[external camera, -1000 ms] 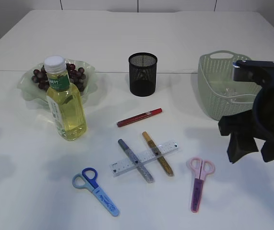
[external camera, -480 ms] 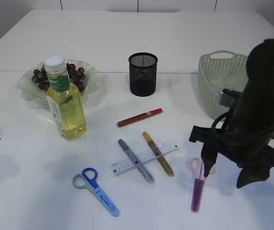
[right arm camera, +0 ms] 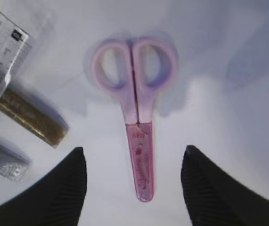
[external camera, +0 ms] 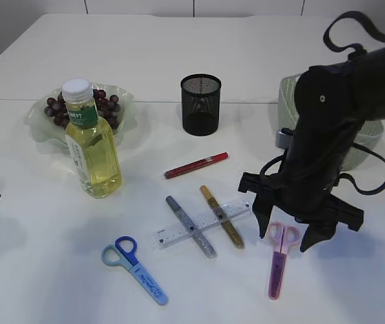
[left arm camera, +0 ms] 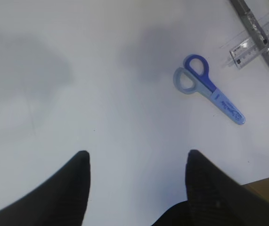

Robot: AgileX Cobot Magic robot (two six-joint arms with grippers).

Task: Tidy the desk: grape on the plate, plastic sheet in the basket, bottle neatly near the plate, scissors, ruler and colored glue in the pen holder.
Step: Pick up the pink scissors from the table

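Pink scissors [right arm camera: 135, 117] lie flat beneath the open right gripper [right arm camera: 133, 181]; it should straddle the sheathed blades squarely. The left gripper [left arm camera: 136, 188] hangs open.

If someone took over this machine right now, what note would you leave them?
Right tool: open, above the pink scissors, holding nothing.
Left tool: open, empty, over bare table near the blue scissors.
Done: grapes on the plate; bottle beside it.
Left: both scissors, ruler and three glue sticks into the pen holder. Basket contents unclear.
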